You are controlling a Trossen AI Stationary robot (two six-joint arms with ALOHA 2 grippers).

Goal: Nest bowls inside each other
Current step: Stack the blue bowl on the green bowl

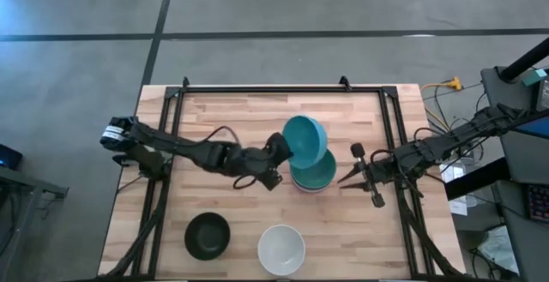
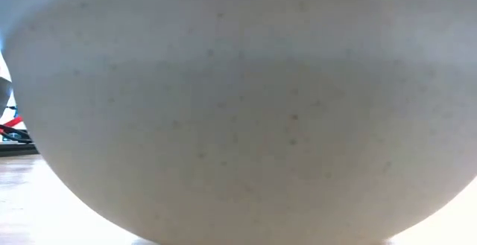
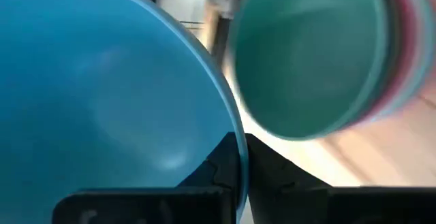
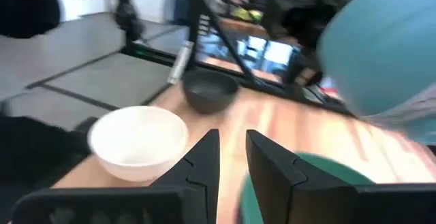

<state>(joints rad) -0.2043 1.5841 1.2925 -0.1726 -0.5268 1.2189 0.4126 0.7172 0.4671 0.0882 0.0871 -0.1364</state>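
My left gripper is shut on a light blue bowl and holds it tilted above a stack of bowls at the table's middle. The stack's top bowl is teal, with pink and pale rims below it. My right gripper hovers just right of the stack, its fingers a narrow gap apart and touching nothing. A black bowl and a white bowl stand upright on their bases near the near edge. The white bowl fills the low view. My left gripper pinches the light blue bowl's rim on the side toward the table's left, with one finger inside the bowl and one outside. The fingers come level from the left. The bowl is lifted clear and tilted, partly over the stack.
Black frame rails run along the table's far edge and both sides. Bare wood lies left of the stack and along the far half. Cables and equipment sit beyond the right edge.
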